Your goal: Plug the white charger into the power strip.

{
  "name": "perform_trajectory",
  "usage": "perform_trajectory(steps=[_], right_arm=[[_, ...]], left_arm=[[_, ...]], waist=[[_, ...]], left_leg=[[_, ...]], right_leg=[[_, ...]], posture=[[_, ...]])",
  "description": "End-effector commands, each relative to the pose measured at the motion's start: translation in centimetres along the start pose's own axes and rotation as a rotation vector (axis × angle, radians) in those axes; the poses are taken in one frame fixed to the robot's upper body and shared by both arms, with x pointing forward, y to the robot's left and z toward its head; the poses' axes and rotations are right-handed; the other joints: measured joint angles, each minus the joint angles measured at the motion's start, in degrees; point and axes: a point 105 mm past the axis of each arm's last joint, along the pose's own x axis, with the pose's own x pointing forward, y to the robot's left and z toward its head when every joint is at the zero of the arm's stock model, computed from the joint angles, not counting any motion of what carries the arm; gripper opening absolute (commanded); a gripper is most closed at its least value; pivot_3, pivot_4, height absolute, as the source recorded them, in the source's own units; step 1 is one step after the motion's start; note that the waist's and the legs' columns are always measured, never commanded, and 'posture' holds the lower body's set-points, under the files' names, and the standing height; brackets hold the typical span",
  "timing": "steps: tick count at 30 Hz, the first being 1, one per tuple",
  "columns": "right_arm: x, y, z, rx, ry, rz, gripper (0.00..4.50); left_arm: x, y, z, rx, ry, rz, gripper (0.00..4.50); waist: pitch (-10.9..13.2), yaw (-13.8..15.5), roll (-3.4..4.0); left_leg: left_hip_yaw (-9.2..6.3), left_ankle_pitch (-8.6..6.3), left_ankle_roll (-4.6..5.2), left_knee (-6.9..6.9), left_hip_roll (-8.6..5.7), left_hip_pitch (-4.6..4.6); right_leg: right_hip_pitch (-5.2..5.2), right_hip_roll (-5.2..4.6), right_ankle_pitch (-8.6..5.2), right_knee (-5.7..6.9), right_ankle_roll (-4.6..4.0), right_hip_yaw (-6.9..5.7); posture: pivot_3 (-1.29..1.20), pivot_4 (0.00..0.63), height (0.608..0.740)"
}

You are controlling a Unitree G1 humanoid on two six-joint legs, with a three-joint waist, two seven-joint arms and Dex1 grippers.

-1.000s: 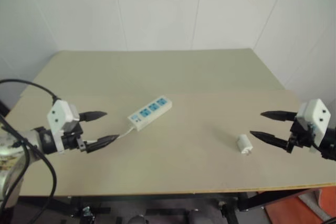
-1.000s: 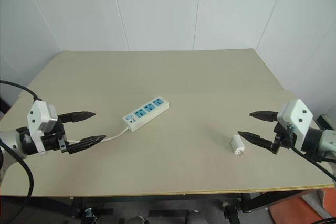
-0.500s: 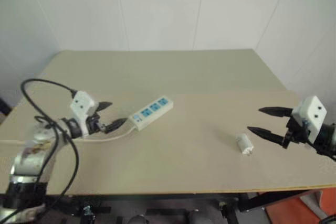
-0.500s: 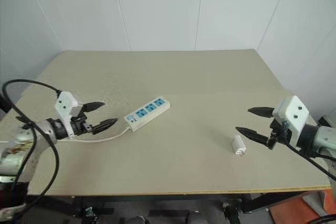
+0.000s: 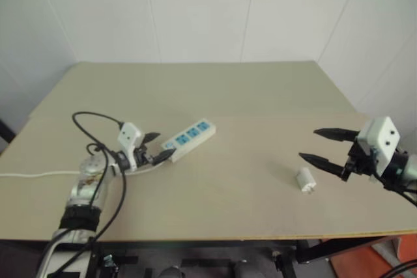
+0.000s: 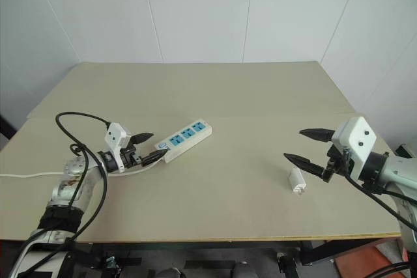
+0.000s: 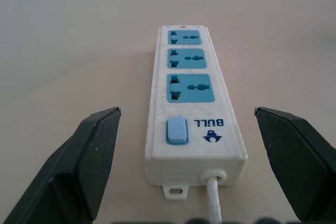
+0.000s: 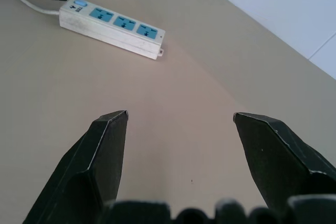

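- Charger (image 6: 297,180) (small, white) lies on the table (image 6: 247,96), just beside the right claw (image 6: 302,146), fingers apart.
- Power strip (image 6: 184,140) lies mid-table; left claw (image 6: 150,146), fingers apart, at its switch end.

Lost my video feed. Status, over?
Both grippers open, empty: left gripper at power strip switch end, right gripper beside white charger. Nothing between.

We look down from head height over the whole counter (image 6: 260,89) through both eyes. Our left wrist camera sits low and close at the strip's (image 7: 191,103) switch end; the right wrist camera sees the same strip from far across.
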Motion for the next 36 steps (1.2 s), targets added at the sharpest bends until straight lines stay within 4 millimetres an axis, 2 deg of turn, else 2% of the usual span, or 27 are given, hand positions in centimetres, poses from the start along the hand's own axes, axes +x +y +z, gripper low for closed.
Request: perform_trajectory(steps=[1,6,15,22,25,28,31,36], right_arm=[[-0.2,0.1,1.4,-0.032,-0.045,-0.002,3.82],[-0.1,0.2,1.6,-0.034,-0.053,-0.001,3.82],[-0.1,0.6,2.0,-0.031,-0.064,0.009,3.82],[-0.1,0.8,2.3,-0.033,-0.072,0.012,3.82],[-0.1,0.9,2.5,-0.040,-0.073,0.009,3.82],[-0.3,0.9,2.8,-0.046,-0.075,0.001,3.82],[-0.3,1.0,3.0,-0.045,-0.084,-0.007,3.82],[0.0,1.0,3.2,-0.046,-0.096,-0.005,3.82]], left_arm=[[0.6,-0.1,-0.2,0.043,-0.012,-0.013,4.46],[1.5,-1.1,-1.0,0.008,-0.030,-0.061,4.46],[3.0,-1.0,-2.1,0.007,-0.034,-0.015,4.46],[3.1,-1.6,-4.0,-0.092,-0.003,-0.037,4.46],[3.2,-2.1,-5.6,-0.134,0.066,-0.044,4.46],[3.0,-2.6,-6.3,-0.166,0.100,-0.070,4.46],[2.8,-2.8,-6.6,-0.185,0.138,-0.096,4.46],[2.8,-2.9,-6.7,-0.175,0.166,-0.125,3.30]], waist=[[0.00,0.08,0.00],[0.00,-0.06,-0.01],[-0.01,0.43,-0.01],[-0.07,0.84,0.02],[-0.18,1.04,0.05],[-0.32,0.99,0.13],[-0.32,0.94,0.13],[-0.36,0.81,0.15]], left_leg=[[0.00,0.00,0.00,0.00,0.00,0.00],[0.00,0.00,0.00,0.01,0.00,0.01],[-0.03,-0.02,0.04,0.16,0.00,-0.06],[-0.02,-0.02,0.04,0.20,-0.01,0.04],[-0.02,-0.03,0.05,0.20,-0.02,0.07],[-0.02,-0.04,0.06,0.20,-0.02,0.16],[-0.02,-0.11,0.18,0.18,-0.01,0.64],[-0.01,-0.17,0.29,0.17,-0.01,0.91]], right_leg=[[0.00,0.00,0.00,0.00,0.00,0.00],[-0.02,0.02,0.00,0.03,0.00,0.00],[0.00,0.02,0.00,0.03,0.01,-0.03],[0.11,0.02,0.00,0.05,0.02,-0.02],[0.16,0.02,0.00,0.03,0.03,-0.02],[0.26,0.02,-0.01,0.03,0.04,-0.02],[0.77,0.04,-0.05,-0.08,0.09,-0.02],[1.07,0.05,-0.11,-0.15,0.15,-0.02]], posture=[[0.00,0.150,0.740],[0.00,0.150,0.740],[0.00,0.150,0.740],[0.00,0.150,0.740],[0.00,0.150,0.740],[0.00,0.150,0.740],[0.00,0.150,0.740],[0.00,0.150,0.740]])
